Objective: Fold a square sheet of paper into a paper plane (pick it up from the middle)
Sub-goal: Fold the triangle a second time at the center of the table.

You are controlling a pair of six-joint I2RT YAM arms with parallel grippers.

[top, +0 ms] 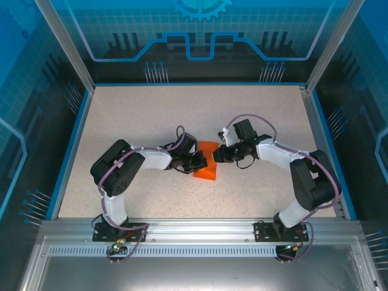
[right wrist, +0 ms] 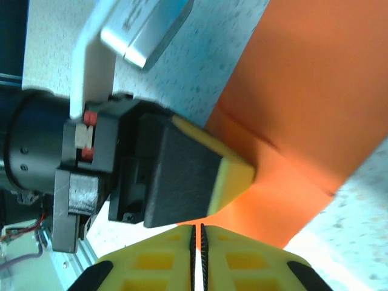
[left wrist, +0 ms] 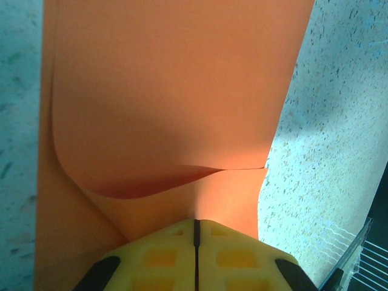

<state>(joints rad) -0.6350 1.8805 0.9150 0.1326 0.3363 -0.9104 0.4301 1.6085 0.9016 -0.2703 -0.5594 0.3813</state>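
At table (top: 133, 115) centre, a bit toward the near edge: left end effector (top: 200, 162) is clenched, yellow fingers (left wrist: 170, 254) pressed flat together with just a thin seam showing, tips right at the edge of the square sheet of paper (top: 207, 171). Can't tell whether a layer is pinched between them. In the right wrist view its yellow tip (right wrist: 239, 179) sits on the orange surface. Right end effector (top: 217, 154) comes in from the opposite side, nearly nose to nose with the left. Its fingers (right wrist: 151, 260) are still closing, with a small gap left, at the sheet's edge, grip on the paper not confirmable. The sheet is part-folded, not flat: the left wrist view shows an upper flap (left wrist: 170, 91) curling over a lower layer with a curved, lifted edge; the right wrist view shows a diagonal crease (right wrist: 273, 145). It lies on the table between both tips, well apart from all edges.
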